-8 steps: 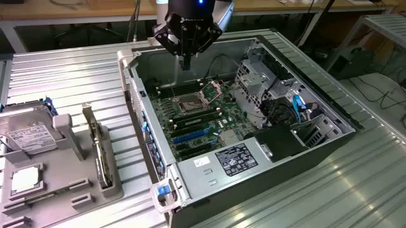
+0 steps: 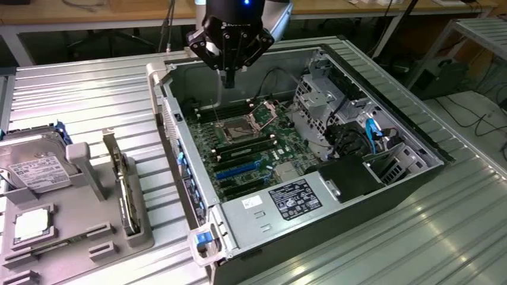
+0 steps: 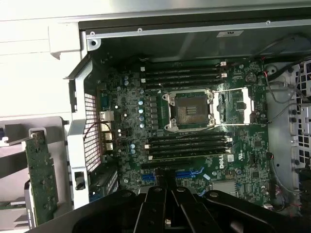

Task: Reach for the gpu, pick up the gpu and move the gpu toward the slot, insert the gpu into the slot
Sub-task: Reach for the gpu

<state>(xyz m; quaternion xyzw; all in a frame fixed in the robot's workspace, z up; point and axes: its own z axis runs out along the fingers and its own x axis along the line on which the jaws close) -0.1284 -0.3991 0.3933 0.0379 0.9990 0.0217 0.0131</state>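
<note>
The gpu (image 2: pixel 127 193) stands on edge in a grey holder (image 2: pixel 95 243) outside the open computer case, at the exterior view's left; its green board (image 3: pixel 43 177) also shows in the wrist view. The blue slot (image 2: pixel 237 171) lies on the green motherboard inside the case, and in the wrist view the slot (image 3: pixel 190 172) is partly hidden behind my fingers. My gripper (image 2: pixel 228 80) hangs over the far end of the case, above the motherboard and well away from the gpu. It is shut and holds nothing. In the wrist view the gripper (image 3: pixel 168 187) points down at the board.
A grey hard drive (image 2: pixel 32 166) and a processor chip (image 2: pixel 32 224) rest on the same holder. Inside the case are the processor socket (image 2: pixel 237 127), black memory sockets (image 3: pixel 187 73), a drive cage (image 2: pixel 325 101) and the power supply (image 2: pixel 293 199). The case wall (image 2: pixel 178 142) stands between gpu and motherboard.
</note>
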